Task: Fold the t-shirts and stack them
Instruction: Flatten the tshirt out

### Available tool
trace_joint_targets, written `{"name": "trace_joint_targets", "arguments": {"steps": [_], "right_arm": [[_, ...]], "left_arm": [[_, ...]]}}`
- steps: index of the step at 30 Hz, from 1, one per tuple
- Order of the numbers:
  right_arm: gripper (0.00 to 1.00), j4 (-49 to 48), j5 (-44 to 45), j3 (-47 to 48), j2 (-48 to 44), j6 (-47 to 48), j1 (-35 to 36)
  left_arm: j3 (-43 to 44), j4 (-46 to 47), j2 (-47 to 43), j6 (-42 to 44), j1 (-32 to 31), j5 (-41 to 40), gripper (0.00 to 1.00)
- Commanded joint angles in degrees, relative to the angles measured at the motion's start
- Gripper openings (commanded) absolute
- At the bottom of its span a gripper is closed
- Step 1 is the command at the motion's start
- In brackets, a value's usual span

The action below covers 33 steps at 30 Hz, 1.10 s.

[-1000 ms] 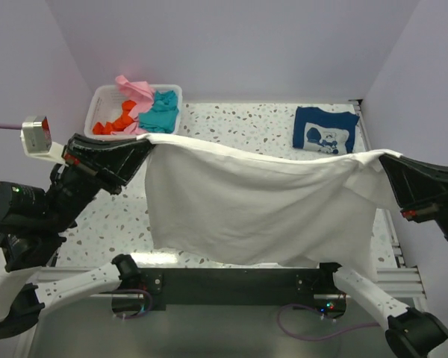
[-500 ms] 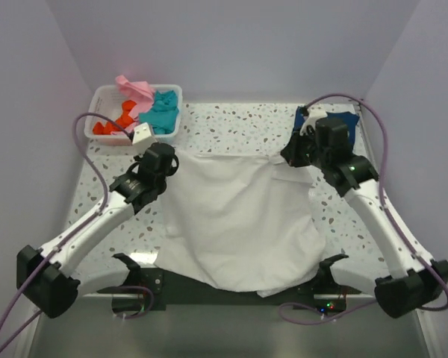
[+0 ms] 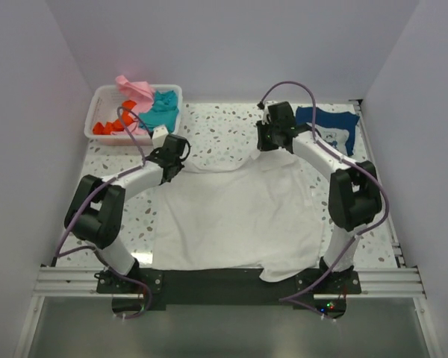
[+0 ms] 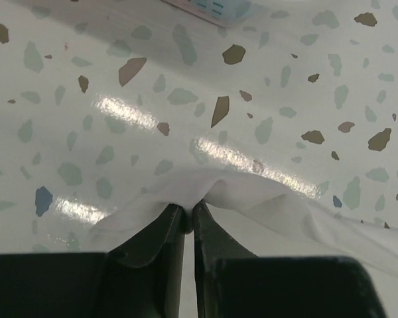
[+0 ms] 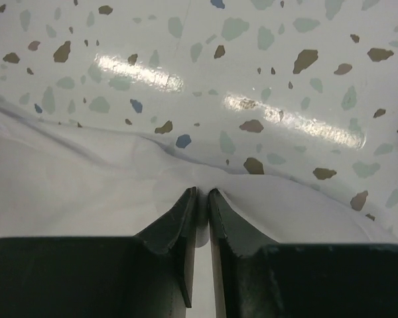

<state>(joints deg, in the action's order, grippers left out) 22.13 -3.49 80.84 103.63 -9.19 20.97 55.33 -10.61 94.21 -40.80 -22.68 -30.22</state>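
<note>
Left wrist view: left gripper point(image 4: 188, 211) has its jaws almost together, pinching a pucker of the white shirt point(image 4: 252, 199) at the tips, low on the table point(image 4: 186, 79). Right wrist: right gripper point(image 5: 202, 193) likewise, thin slit between the jaws, cloth edge at the tips.

Top view: both hold the shirt's far edge. It lies spread across mid-table, its near hem reaching over the near edge. Navy shirt point(image 3: 327, 130) is folded at the far right corner. Basket point(image 3: 97, 97) of loose shirts point(image 3: 145, 104) sits at the far left corner.

Judged step: laying out, no fold made yet. Next: let go, regrip one side, fold it inward without dragging the rest.
</note>
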Motion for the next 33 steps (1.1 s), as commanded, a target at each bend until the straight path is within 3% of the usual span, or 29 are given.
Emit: {"name": "trace_joint_targets", "arguments": {"steps": [1,2,4,5,6,7,8,10,14,18,21,24,33], "right_arm": [[0.18,-2.1,3.7,9.5,4.8,3.5,-0.1],[0.19,0.3,5.1,11.3,6.4,3.7,-0.1],[0.28,2.3,6.3,16.7,11.1,4.1,-0.1],[0.38,5.4,6.8,18.8,12.7,4.4,-0.1],[0.58,7.6,6.2,23.4,14.8,5.1,-0.1],[0.64,10.2,5.8,25.4,15.6,5.6,0.0],[0.69,14.0,5.9,26.7,15.7,5.6,0.0],[0.99,14.6,5.9,25.4,12.4,5.2,0.3],[0.99,12.3,7.2,14.6,1.2,1.2,0.5],[0.99,11.9,7.1,-0.1,-6.4,0.3,1.1],[0.99,9.9,6.9,-5.3,-7.0,1.3,2.1],[0.99,6.2,6.2,-6.2,-4.7,1.2,3.6],[0.99,8.7,12.2,0.6,6.3,-2.8,4.7]], "left_arm": [[4.6,4.7,2.5,1.2,1.0,-0.9,0.19],[5.4,4.5,2.9,0.9,1.1,-1.2,0.23],[5.8,3.9,3.6,0.6,1.6,-2.6,0.53],[6.5,3.5,3.5,0.3,1.8,-2.9,0.65],[7.0,1.5,3.2,-0.2,1.9,-3.3,0.91],[7.5,0.6,2.7,-0.6,1.9,-3.6,1.0],[7.7,-0.2,2.0,-1.2,1.9,-3.7,1.0],[7.2,-2.5,-1.5,-1.9,1.9,-3.4,1.0],[1.2,-4.1,-11.5,-4.0,1.8,1.2,1.0],[-7.8,1.0,-17.7,-2.9,1.8,15.5,1.0],[-13.6,5.1,-18.7,-2.2,1.8,24.2,1.0],[-17.9,11.5,-17.8,-2.2,1.6,31.8,1.0],[-23.2,15.5,-14.0,-2.7,1.6,33.8,1.0]]}}
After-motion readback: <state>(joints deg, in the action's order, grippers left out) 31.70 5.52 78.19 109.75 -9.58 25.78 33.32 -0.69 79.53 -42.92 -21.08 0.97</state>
